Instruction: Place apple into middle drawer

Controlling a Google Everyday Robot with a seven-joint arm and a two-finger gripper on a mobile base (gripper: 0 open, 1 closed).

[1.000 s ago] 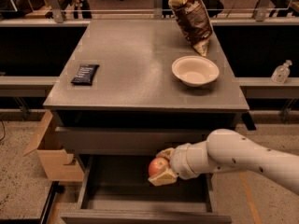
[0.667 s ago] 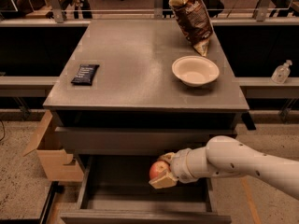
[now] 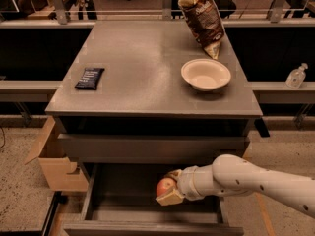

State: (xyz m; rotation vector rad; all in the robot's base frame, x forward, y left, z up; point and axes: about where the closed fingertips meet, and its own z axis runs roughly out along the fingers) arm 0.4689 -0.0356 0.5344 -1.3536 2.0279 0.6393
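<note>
Now the gripper (image 3: 169,188) pinches the apple (image 3: 166,186) over the middle drawer (image 3: 129,191).

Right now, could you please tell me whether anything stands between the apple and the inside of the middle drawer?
Nothing visible does. The hand, shut on the apple, hangs over the open middle drawer, and the dark floor beneath it shows no object.

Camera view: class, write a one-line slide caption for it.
The gripper, jaws closed on a round red-orange apple, hovers over the open dark-grey middle drawer.
</note>
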